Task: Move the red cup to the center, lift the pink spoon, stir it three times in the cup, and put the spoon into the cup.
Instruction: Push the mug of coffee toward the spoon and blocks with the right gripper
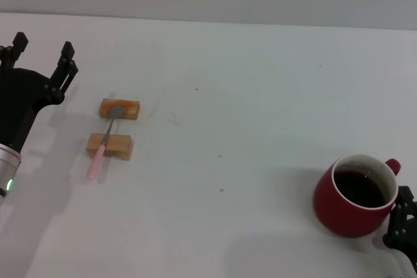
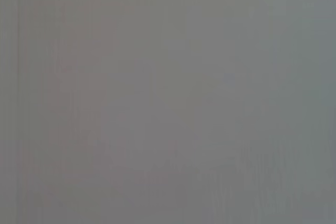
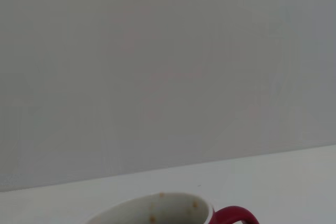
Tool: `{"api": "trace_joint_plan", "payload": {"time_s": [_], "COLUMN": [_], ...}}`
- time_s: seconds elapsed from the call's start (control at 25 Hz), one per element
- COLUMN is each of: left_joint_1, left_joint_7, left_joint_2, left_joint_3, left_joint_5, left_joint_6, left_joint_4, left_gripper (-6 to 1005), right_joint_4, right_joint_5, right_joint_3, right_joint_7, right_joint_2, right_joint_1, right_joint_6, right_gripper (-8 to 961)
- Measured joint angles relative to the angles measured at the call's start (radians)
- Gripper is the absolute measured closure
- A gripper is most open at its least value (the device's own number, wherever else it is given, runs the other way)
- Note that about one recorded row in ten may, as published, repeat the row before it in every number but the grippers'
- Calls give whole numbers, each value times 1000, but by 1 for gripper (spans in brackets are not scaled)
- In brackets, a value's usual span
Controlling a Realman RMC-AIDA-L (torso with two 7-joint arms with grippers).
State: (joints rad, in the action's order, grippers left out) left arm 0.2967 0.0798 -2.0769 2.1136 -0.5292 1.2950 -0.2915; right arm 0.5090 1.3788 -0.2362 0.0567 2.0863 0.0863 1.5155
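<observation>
Red cup [image 1: 355, 195] (unlabelled) beside right gripper [image 1: 405, 219], finger state unclear; left fingers [image 1: 65, 63] spread.

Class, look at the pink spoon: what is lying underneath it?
The pink spoon lies across two small orange-tan blocks, bridging them above the white table. Its handle end overhangs the nearer block. What sits directly beneath each block is the table.

Right pincer [image 1: 402, 222] sits just beside the red cup [image 1: 354, 195], on its handle side, so nothing's between them. Past the cup toward the middle, the surface [image 1: 247, 109] is wide open. Just right of the left pincer [image 1: 40, 53], two tan blocks [image 1: 115, 127] prop the pink spoon [image 1: 103, 142], probably leaving a gap underneath.
</observation>
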Motion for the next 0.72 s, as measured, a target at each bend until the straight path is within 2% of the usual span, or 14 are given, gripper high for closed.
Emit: {"api": "trace_joint_plan", "payload": {"time_s": [0.72], "left_joint_1": [-1], "left_joint_7": [0], "left_joint_2": [0], "left_joint_3": [0], "left_joint_5": [0], "left_joint_6": [-1], "left_joint_4": [0], "left_gripper": [221], "right_joint_4": [-4], "right_joint_5": [0], "right_joint_3": [0], "right_joint_7": [-10], "right_joint_2": [0], "right_joint_1": [47], "right_joint_6": [-40], "right_gripper": [954]}}
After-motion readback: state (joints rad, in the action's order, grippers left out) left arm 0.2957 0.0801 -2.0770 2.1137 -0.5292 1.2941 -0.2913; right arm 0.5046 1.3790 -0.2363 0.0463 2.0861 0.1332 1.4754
